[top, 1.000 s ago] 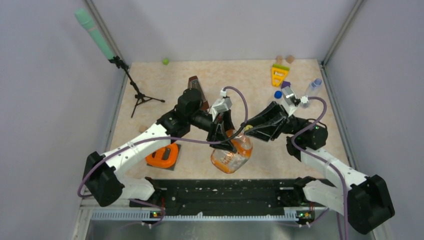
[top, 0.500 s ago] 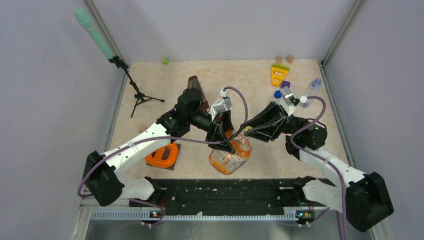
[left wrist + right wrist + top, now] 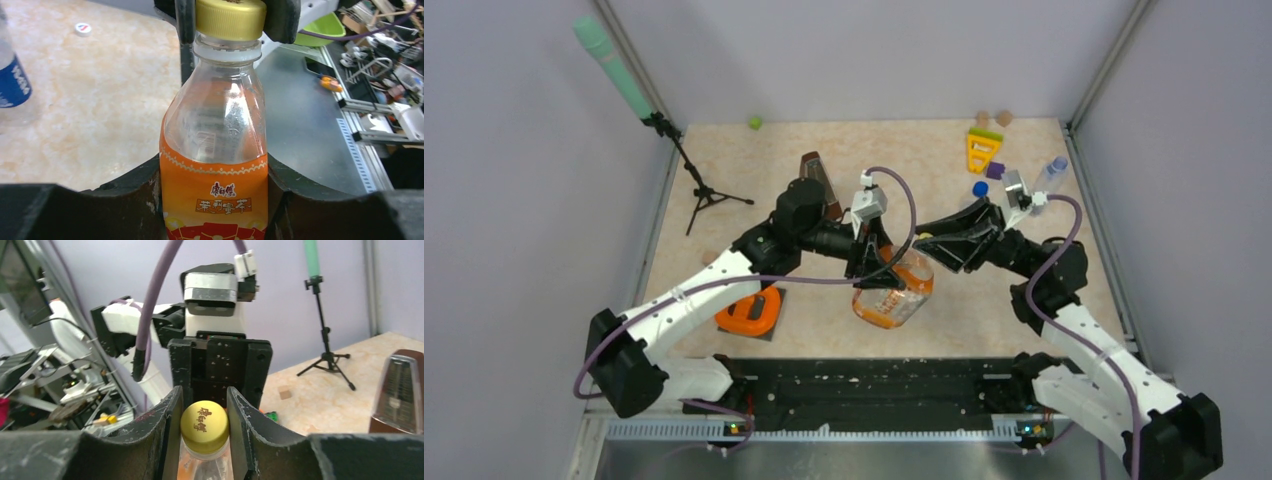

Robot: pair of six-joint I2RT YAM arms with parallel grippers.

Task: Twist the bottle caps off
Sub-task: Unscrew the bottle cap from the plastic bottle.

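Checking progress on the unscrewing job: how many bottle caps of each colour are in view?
yellow cap: 1
blue cap: 2
white cap: 1
Total: 4

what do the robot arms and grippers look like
The left arm and right arm have white links, black joints and a purple cable each. The left gripper and right gripper are black, with scuffed, curved-in fingers.
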